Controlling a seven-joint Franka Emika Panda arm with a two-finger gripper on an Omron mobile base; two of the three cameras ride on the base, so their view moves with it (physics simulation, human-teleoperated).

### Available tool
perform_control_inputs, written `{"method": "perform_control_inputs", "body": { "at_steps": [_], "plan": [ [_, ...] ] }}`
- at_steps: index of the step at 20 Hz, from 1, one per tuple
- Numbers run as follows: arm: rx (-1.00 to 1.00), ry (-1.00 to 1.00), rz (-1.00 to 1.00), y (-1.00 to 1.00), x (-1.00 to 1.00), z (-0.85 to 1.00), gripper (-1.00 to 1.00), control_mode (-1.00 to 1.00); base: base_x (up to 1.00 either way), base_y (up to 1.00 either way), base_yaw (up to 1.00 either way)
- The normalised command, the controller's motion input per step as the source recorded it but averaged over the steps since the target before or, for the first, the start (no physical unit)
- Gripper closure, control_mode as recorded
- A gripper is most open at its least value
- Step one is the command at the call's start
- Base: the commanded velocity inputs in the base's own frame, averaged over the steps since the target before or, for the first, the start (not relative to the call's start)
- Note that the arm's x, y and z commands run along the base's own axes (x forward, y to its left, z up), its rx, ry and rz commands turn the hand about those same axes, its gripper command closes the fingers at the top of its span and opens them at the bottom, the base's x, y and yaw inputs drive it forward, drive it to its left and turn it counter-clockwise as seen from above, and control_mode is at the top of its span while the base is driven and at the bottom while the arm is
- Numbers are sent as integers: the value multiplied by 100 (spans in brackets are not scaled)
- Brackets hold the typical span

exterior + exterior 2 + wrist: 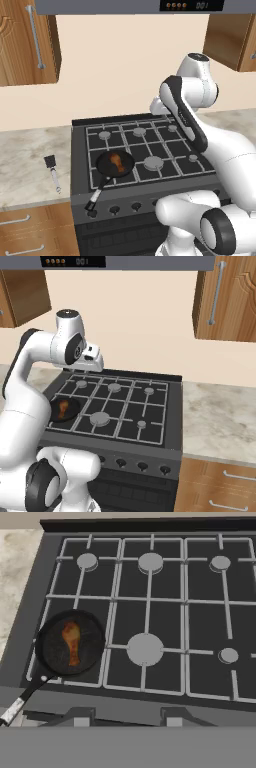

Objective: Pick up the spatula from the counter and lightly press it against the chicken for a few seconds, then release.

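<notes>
Here, spatula (53,174) lying flat on the counter (22,155) left of the stove (165,145) — well apart from the gripper (127,718), chicken (71,643) in the black pan (50,662) at front-left, jaws parted, nothing between them.

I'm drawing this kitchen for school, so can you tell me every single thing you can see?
spatula: one, black head, pale handle, on counter left of stove
pan: one, black, stove's front-left corner
chicken: one drumstick, orange-brown, in pan
stove: one, dark grey, middle
counter: two stretches, beige, either side of stove
cabinets: two, brown wood, upper corners
arm: one, white, over stove
pincer: one, grey tips, open, above stove's front
</notes>
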Motion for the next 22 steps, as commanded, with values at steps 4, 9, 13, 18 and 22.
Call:
{"method": "perform_control_inputs", "body": {
  "at_steps": [4,9,13,18,22],
  "plan": [
    [-1,-1,0,6,-10,-1,-100,-100,0,0,0],
    [2,3,0,1,-15,-12,-100,-100,0,0,0],
    [0,0,0,29,-23,-1,-100,-100,0,0,0],
    [0,-1,0,60,-21,-5,-100,-100,0,0,0],
    [-3,-4,1,72,-15,-14,-100,-100,0,0,0]
  ]
}}
